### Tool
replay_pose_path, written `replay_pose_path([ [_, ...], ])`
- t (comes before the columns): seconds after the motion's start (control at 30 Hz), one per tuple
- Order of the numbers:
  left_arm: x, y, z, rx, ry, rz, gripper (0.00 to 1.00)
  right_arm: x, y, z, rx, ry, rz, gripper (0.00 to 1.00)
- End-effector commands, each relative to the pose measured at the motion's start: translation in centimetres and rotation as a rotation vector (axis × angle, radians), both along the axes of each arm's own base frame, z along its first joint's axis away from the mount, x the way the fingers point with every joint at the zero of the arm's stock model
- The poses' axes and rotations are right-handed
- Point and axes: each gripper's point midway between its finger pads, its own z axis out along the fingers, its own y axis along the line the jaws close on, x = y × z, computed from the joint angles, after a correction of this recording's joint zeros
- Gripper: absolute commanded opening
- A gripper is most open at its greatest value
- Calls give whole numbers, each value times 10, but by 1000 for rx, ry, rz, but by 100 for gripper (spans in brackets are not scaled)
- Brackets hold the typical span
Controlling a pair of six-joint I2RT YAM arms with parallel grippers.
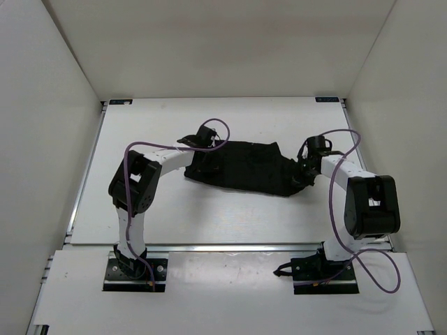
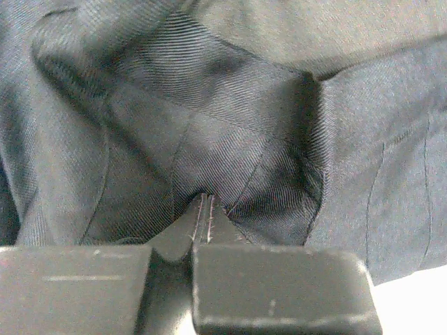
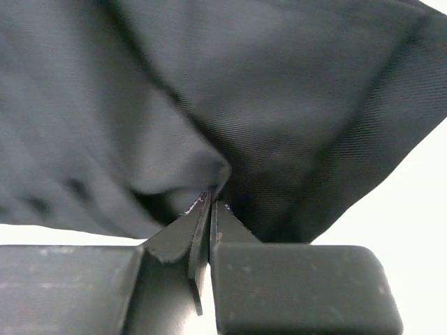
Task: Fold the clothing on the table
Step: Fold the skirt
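The clothing (image 1: 244, 167) is a black garment lying in a wide band across the middle of the white table (image 1: 209, 216). My left gripper (image 1: 198, 162) is at its left end and my right gripper (image 1: 302, 174) at its right end. In the left wrist view the fingertips (image 2: 204, 199) are pressed together, pinching a fold of the dark twill clothing (image 2: 230, 125). The right wrist view shows that gripper (image 3: 211, 197) shut on an edge of the clothing (image 3: 244, 98), which bunches and drapes away from the tips over the white table (image 3: 419, 230).
White walls enclose the table on the left, right and back. Thin metal rails (image 1: 87, 174) run along its edges, with black marks (image 1: 120, 101) at the far corners. Purple cables (image 1: 342, 136) loop over both arms.
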Motion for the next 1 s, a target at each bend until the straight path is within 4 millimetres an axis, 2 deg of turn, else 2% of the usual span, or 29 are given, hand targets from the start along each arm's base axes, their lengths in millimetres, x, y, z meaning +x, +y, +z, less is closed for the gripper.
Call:
replay_pose_path([
  [0.0,-18,-21,-9,-41,82,-26,0,53,2,48,20,-194,57,0],
  [0.07,-17,-24,-10,-63,93,2,0,73,13,74,42,-276,100,0],
  [0.13,-19,-38,-7,-118,110,3,0,89,27,99,74,-349,160,0],
  [0.2,-19,-49,-2,-185,115,29,0,108,58,140,148,-475,250,0],
  [0.27,-18,-65,6,-304,138,82,0,115,80,166,203,-550,306,0],
  [0.33,-16,-71,3,-381,161,132,0,111,121,188,275,-602,419,0],
  [0.43,-9,-91,16,-474,170,134,0,95,164,202,342,-638,568,0],
  [0.47,-8,-98,15,-505,178,125,0,88,181,200,361,-641,626,0],
  [0.5,2,-100,19,-529,166,139,0,75,200,201,401,-633,685,0],
  [0.53,1,-103,20,-544,181,133,0,63,215,198,419,-621,731,0],
  [0.63,7,-106,21,-621,205,164,0,38,243,188,426,-581,819,0],
  [0.73,14,-97,22,-697,214,202,0,17,247,169,440,-519,842,0],
  [0.77,14,-90,18,-708,230,226,0,14,247,168,453,-516,845,0],
  [0.87,16,-79,23,-787,250,250,0,5,240,150,462,-467,827,0],
  [0.9,15,-77,29,-831,251,246,0,8,235,144,449,-454,807,0],
  [0.93,22,-73,44,-877,227,239,0,9,234,145,454,-460,807,0],
  [0.97,17,-72,52,-905,240,215,0,11,231,143,452,-455,793,0],
])
